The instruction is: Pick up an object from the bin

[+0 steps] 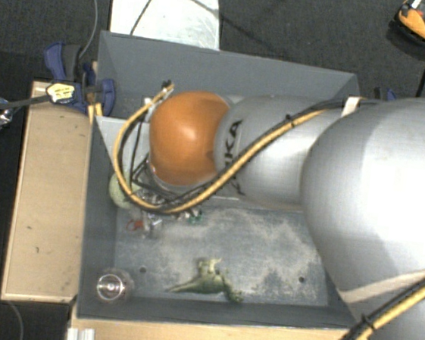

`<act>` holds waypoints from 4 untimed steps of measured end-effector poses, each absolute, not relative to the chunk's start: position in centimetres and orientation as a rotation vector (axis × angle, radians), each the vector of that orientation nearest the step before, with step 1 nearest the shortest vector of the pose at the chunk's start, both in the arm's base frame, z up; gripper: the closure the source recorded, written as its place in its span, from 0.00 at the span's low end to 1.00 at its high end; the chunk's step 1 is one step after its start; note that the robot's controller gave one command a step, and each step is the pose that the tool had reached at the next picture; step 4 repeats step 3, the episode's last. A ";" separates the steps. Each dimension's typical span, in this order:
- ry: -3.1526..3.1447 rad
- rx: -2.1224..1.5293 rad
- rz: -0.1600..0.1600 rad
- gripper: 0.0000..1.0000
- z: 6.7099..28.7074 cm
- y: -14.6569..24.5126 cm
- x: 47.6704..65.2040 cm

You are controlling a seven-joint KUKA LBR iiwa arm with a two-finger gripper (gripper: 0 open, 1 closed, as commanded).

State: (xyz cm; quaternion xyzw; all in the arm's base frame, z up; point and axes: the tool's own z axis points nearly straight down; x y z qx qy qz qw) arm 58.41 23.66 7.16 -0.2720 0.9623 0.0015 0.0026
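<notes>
Gripper [146,217] low at 9 o'clock of the bin [96,251], mostly under the arm's orange cover [184,147]; wide or narrow, cannot tell. Pale green ball [118,191] just beside it at its 10 o'clock, against the left wall. Green toy dinosaur [207,281] lies at the bin's 6 o'clock, clear round cap [111,286] in the 7 o'clock corner, both well apart from it.

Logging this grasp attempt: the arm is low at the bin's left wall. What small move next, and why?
Probably a short straight lift, to check the result. The gripper sits low under the orange cover, beside a pale round thing; whether it holds anything is hidden. The green toy dinosaur lies apart.
</notes>
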 end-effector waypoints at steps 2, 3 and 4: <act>3.024 -0.851 0.004 1.00 9.8 23.6 58.2; 3.015 -0.848 0.005 1.00 11.4 23.7 58.4; 3.015 -0.848 0.005 1.00 11.4 23.7 58.4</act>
